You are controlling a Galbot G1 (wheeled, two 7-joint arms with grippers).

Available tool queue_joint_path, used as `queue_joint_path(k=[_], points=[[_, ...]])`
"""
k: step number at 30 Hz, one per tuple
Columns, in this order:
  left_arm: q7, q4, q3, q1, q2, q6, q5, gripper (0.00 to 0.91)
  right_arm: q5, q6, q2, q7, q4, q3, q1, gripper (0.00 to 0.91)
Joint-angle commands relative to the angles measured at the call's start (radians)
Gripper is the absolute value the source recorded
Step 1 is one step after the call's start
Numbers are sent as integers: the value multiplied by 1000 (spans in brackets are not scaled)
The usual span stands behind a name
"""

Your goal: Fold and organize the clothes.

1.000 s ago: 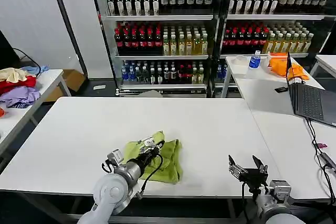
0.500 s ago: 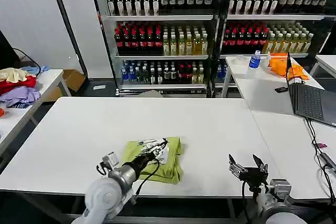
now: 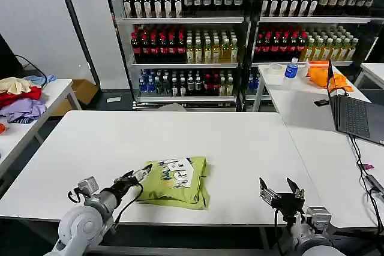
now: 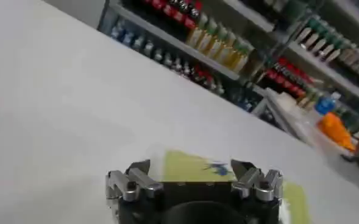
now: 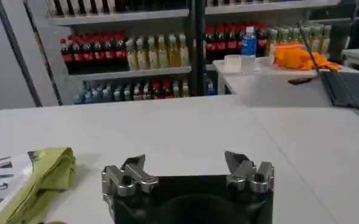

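The clothes are one lime T-shirt (image 3: 180, 189), lying folded into a rough rectangle near the front of the white table (image 3: 228, 142), with its white-and-dark print (image 3: 178, 172) facing up. My left gripper (image 3: 137, 176) hovers open just off the shirt's left edge with nothing between its fingers. In the left wrist view the shirt (image 4: 194, 175) lies just beyond the open left gripper (image 4: 191, 167). My right gripper (image 3: 279, 190) stands open over bare table to the shirt's right. In the right wrist view the right gripper (image 5: 185, 161) is empty, and the shirt (image 5: 42, 176) lies off to one side.
A second table on the right holds an open laptop (image 3: 354, 115), an orange cloth (image 3: 324, 73) and a water bottle (image 3: 291, 68). A pile of red, purple and cream garments (image 3: 21, 97) sits on the left side table. Shelves of bottles (image 3: 186, 46) stand behind.
My left gripper has pulled back to the left. The shirt, bunched a second ago, now lies flat with its print up. The right arm has barely moved.
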Motion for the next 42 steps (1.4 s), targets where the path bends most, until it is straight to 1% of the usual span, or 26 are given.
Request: queue_joint_path(k=[1, 8, 15, 18, 19, 20, 21, 22, 23, 24, 25, 28, 38, 42], points=[[17, 79, -16, 14, 27, 11, 35, 907, -1, -1, -1, 0, 12, 15, -13, 907], [40, 92, 28, -3, -16, 27, 13, 907, 2, -1, -5, -1, 23, 34, -30, 907], [45, 140, 64, -42, -77, 17, 15, 907, 2, -2, -4, 0, 32, 37, -35, 907], [49, 137, 68, -46, -95, 15, -19, 907, 2, -2, -4, 0, 34, 39, -39, 907], [50, 135, 68, -47, -99, 14, -22, 856, 3, -2, -3, 1, 35, 40, -41, 907], [53, 133, 66, -45, -106, 13, -40, 776, 2, -2, -3, 1, 36, 41, -42, 907], [57, 133, 65, -44, -110, 10, -44, 615, 2, -2, -2, 1, 38, 42, -43, 907], [58, 135, 63, -42, -112, 6, -49, 524, 3, -2, -2, 1, 39, 42, -44, 907], [58, 138, 61, -42, -115, 3, -56, 333, 3, -2, -2, 1, 40, 43, -44, 907], [57, 143, 57, -42, -117, -1, -62, 121, 3, -3, -2, 1, 40, 43, -45, 907], [56, 147, 53, -41, -117, -6, -68, 81, 3, -3, -1, 2, 41, 44, -46, 907], [54, 146, 41, -36, -114, -10, -86, 30, 2, -3, 1, 3, 44, 44, -48, 907], [61, 106, 0, -24, -123, -22, -166, 20, 3, -7, 7, 7, 56, 42, -52, 907], [60, 78, -32, -22, -123, -30, -242, 20, 3, -7, 7, 8, 64, 46, -58, 907]])
